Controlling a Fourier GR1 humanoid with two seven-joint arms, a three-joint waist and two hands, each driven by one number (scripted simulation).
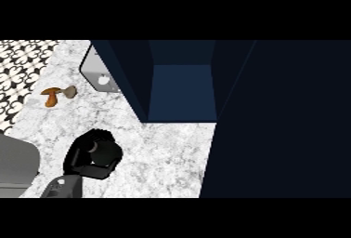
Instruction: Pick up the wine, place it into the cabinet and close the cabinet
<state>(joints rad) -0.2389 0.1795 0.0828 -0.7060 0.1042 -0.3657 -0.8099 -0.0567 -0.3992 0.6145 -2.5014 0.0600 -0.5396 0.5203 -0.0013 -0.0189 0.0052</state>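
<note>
While no wine bottle shows anywhere on the pale marbled bench (171, 153), the coming move turns on how the left hand (93, 155) lies to the cabinet (182, 88). At the far left, black-and-white patterned tiling (21, 69) borders the bench's left edge. Near the rear left corner lies a small brown mushroom-shaped thing (51, 95), matte and lumpy, with its stalk pointing right. Toward the front left, the left hand comes up from a grey forearm (61, 186). It is black, glossy and bunched into a rounded mass. I cannot tell whether it is closed on anything, and the wine may be hidden inside it.

Behind it, a smooth grey slab (96, 69) leans against the cabinet's left side. The cabinet stands open, up and to the right of the hand, and its deep blue inside is a plain upright hollow with flat walls. A broad dark door panel (288, 116) fills the right of the view. The right hand does not show, so the left is the nearer.
</note>
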